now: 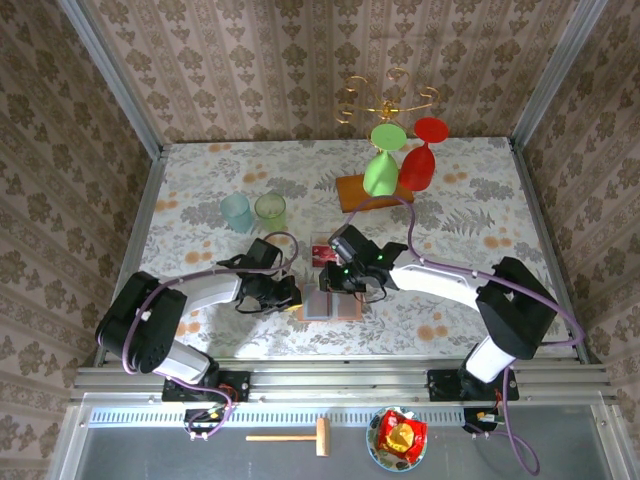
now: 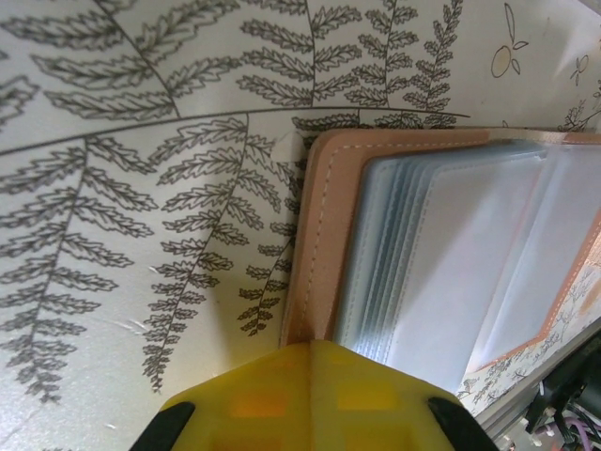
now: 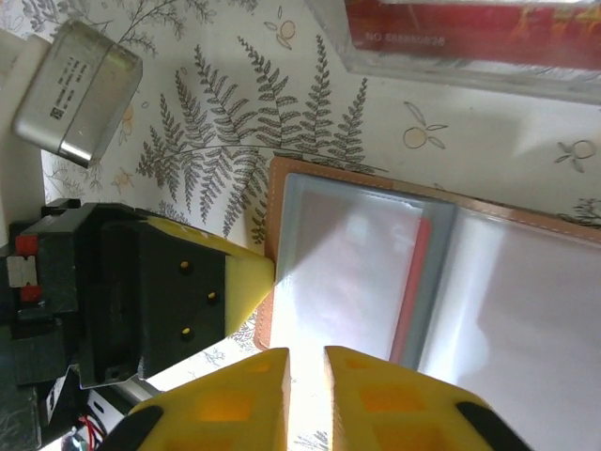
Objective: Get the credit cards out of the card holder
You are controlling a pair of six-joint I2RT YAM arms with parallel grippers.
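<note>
Right wrist: right fingers [image 3: 285, 361] barely parted, empty, over glossy-sleeved leather card holder [image 3: 357, 272]; left fingers [image 3: 241, 276] closed.

Right wrist view. An open brown leather card holder with blue-grey clear sleeves [image 3: 526, 301] lies flat on a pale tablecloth printed with dark fern fronds [image 3: 216, 141]. A thin red strip, the edge of a card [image 3: 413, 282], shows inside the sleeve beside the central fold. Two yellow fingers of the right gripper [image 3: 307, 357] stand over the holder's near edge, a narrow slit between them. The yellow tip of the black-bodied left gripper [image 3: 252, 272] touches the holder's left rim. A red rectangular card with pale lettering [image 3: 470, 38] lies beyond the holder. A silver-grey box [image 3: 75, 94] sits upper left.
</note>
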